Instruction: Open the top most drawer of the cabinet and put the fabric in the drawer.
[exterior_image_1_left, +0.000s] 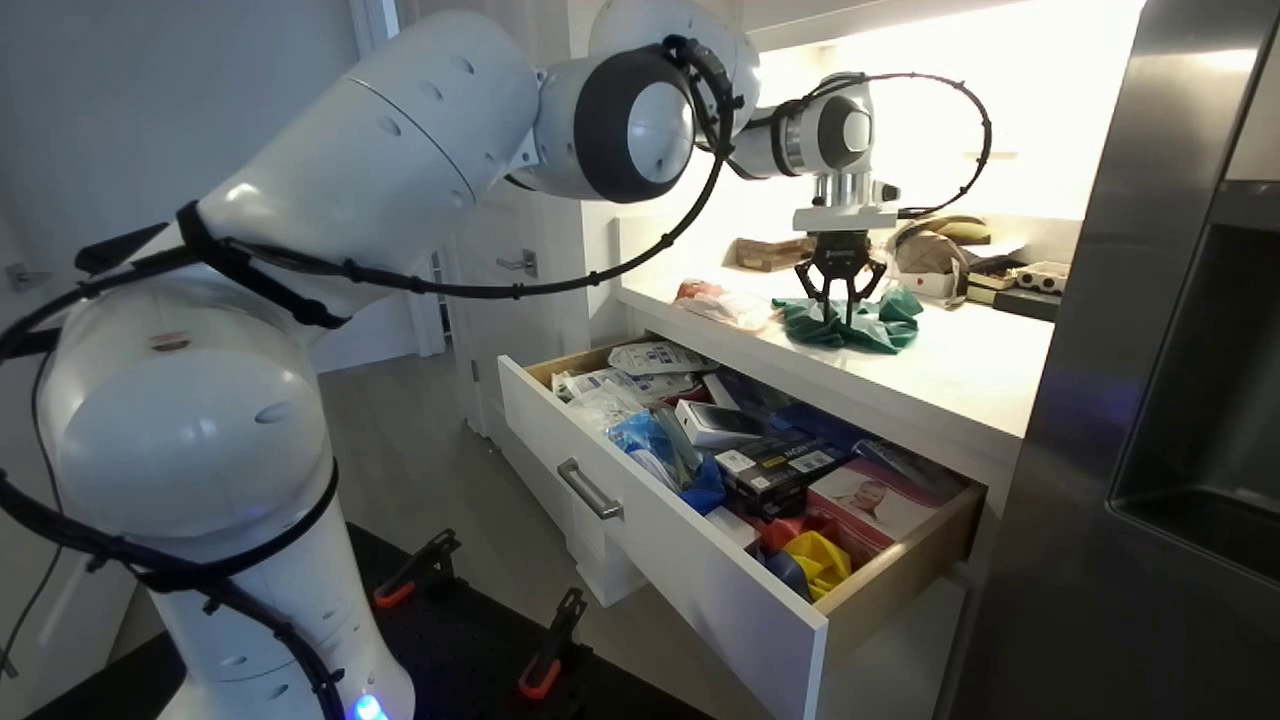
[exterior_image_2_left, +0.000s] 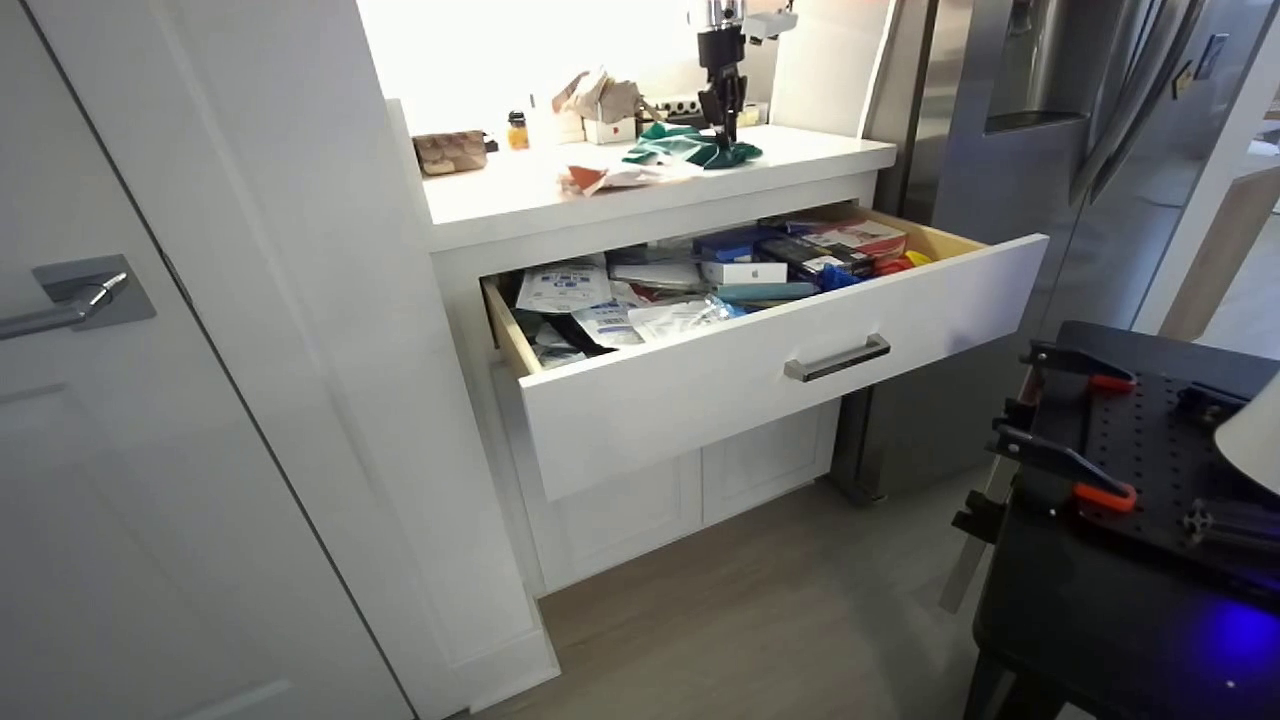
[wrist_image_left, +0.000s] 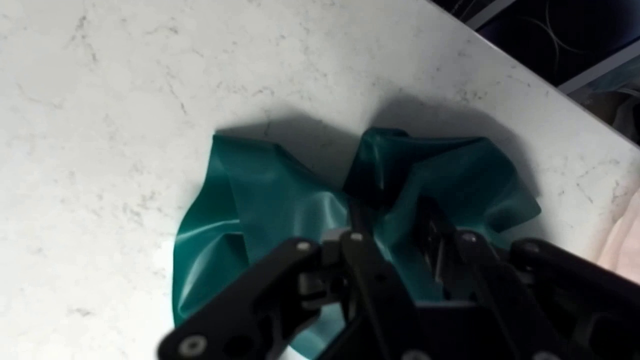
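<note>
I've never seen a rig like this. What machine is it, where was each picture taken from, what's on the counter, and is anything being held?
The machine is a single white robot arm ending in a black two-fingered end effector. Two pictures come from cameras standing outside the robot; the close-up comes from one on its wrist, looking down.

On the counter lie a crumpled green fabric and a pale crumpled item, with a small bottle and other things farther back. Below, the drawer stands open, holding packets and boxes.

The end effector is down at the fabric, its jaws somewhat apart with fabric showing between them. Whether they actually grip it, I cannot tell.
</note>
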